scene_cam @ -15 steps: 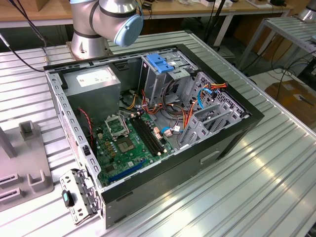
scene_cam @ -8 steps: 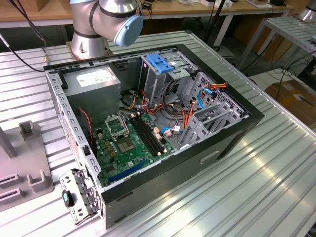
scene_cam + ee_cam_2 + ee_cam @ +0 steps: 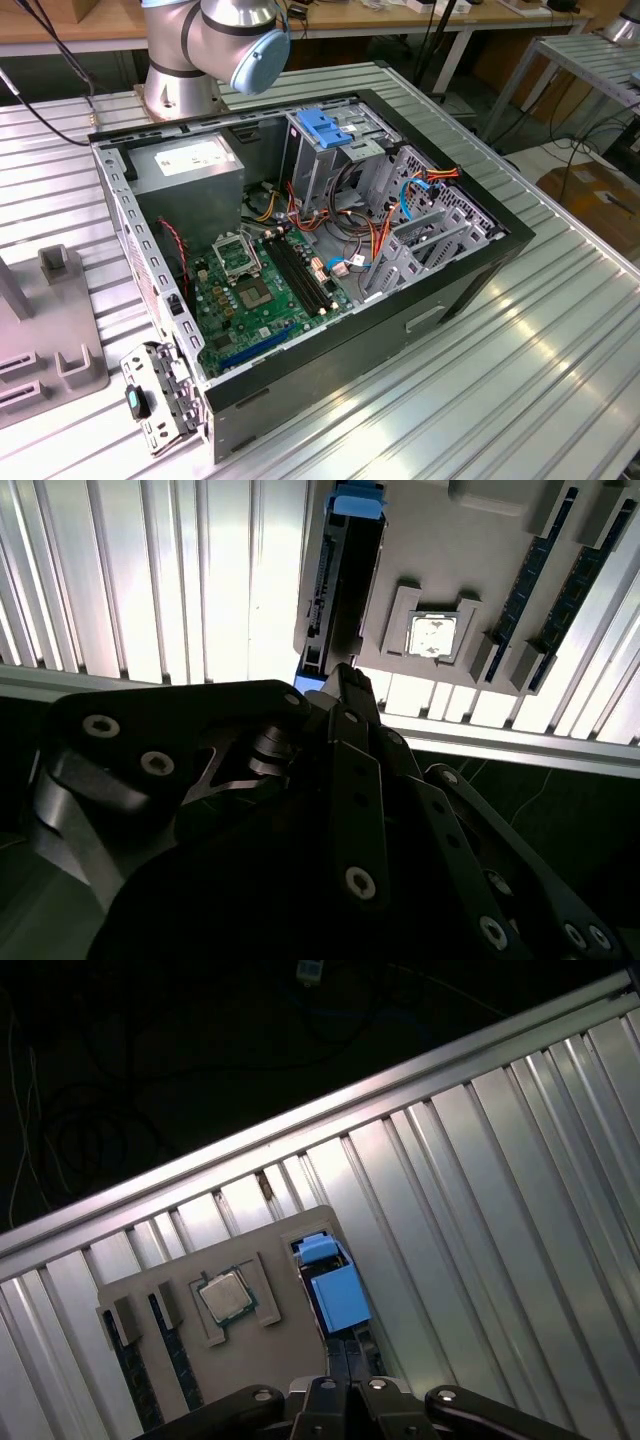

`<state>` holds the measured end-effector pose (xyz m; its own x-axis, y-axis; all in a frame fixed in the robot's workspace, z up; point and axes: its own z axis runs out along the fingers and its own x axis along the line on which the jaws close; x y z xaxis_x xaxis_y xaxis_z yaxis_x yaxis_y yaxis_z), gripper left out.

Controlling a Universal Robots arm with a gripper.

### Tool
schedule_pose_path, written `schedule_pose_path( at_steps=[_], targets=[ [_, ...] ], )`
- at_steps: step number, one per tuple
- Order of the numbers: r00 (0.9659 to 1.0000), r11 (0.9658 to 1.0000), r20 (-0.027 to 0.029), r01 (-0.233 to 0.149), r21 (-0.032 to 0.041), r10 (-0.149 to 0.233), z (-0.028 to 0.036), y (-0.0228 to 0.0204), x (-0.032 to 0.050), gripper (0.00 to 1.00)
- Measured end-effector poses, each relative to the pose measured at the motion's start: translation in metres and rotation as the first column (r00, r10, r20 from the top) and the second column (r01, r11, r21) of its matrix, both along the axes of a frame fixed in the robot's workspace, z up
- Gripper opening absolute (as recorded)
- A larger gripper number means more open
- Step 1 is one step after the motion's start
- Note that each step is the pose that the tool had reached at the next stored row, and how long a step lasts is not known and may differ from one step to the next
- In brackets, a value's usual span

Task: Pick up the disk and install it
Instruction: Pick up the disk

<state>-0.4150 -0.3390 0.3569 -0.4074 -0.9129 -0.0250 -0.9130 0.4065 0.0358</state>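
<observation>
One black gripper (image 3: 350,1360) hangs directly over the disk (image 3: 335,1295), with its linkage arms spread out behind it in both wrist views. The claw is closed, and not clamped on the drive. The disk stands on edge in a slot of a grey tray (image 3: 270,1360), and its blue frame shows on the edge that faces up. The gripper is over one end of it.

Just beside the disk, a processor chip (image 3: 225,1297) with a silver lid lies in a square recess of the same tray. Past the chip, two memory sticks (image 3: 128,1360) stand in narrow slots. The tray rests on a ribbed aluminium table (image 3: 480,1210), near the table's edge rail.

In the exterior view, a grey fixture (image 3: 50,340) with upright posts lies at nine o'clock from an open computer case (image 3: 330,375), on the exterior view's left. Inside the case, a green motherboard (image 3: 255,295) lies toward six o'clock. A grey power supply box (image 3: 185,165) with a white sticker sits at eleven o'clock. A blue latch piece (image 3: 325,128) tops the drive cage at twelve o'clock, and orange and blue cables (image 3: 400,200) run at two o'clock. Beyond the case, at twelve o'clock, stands the arm's base (image 3: 180,90).
</observation>
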Motion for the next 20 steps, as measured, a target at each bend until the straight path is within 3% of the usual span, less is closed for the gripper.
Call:
schedule_pose_path(
  at_steps=[6,10,15,18,20],
  targets=[
    [1.0000,1.0000,0.0000,-0.009,0.0000,0.009,0.0000,0.0000,0.0000,0.11],
    [0.9984,0.9984,0.0002,-0.057,0.0001,0.057,-0.0004,0.0000,0.0001,0.11],
    [0.9890,0.9890,0.0010,-0.148,-0.0001,0.148,-0.0010,0.0000,0.0002,0.11],
    [0.9809,0.9809,0.0065,-0.195,-0.0011,0.195,-0.0014,0.0000,0.0002,0.11],
    [0.9738,0.9738,0.0119,-0.227,-0.0023,0.227,-0.0016,0.0000,0.0002,0.11]
  ],
)
